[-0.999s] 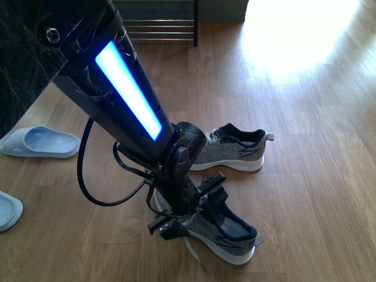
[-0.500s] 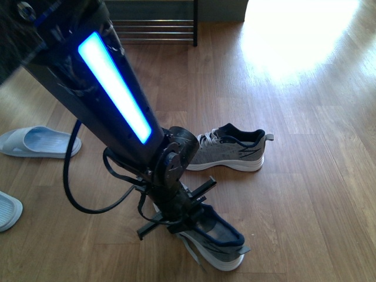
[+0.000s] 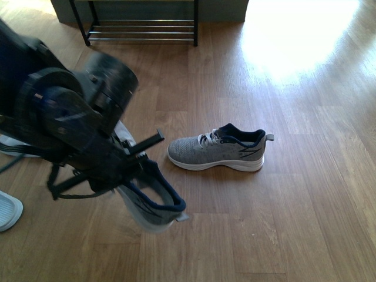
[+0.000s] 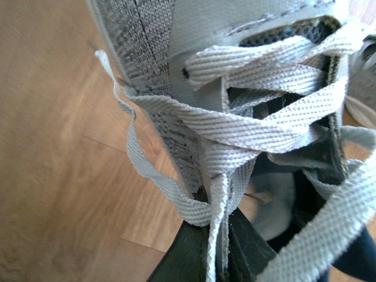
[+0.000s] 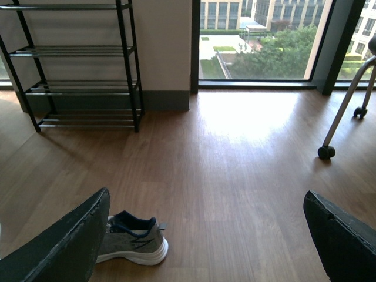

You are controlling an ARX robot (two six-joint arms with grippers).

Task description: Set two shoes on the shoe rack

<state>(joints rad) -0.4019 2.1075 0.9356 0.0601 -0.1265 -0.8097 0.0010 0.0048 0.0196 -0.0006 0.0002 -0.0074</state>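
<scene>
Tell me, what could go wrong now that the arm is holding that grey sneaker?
1. The left pincer seems to grip the held sneaker only near its laces, and the front view is motion-blurred there. The shoe might slip out.
2. A loose lace dangles and could snag on the rods of the shoe rack.
3. The second sneaker lies close by, so a low swing could knock it.

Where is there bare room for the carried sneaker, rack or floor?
Every shoe rack tier in view is bare across its width. The floor is open between rack and the floor sneaker, and beyond that sneaker toward the sunlit patch. Crowded on the robot's left: the lifted sneaker hangs near a pale blue slide.
</scene>
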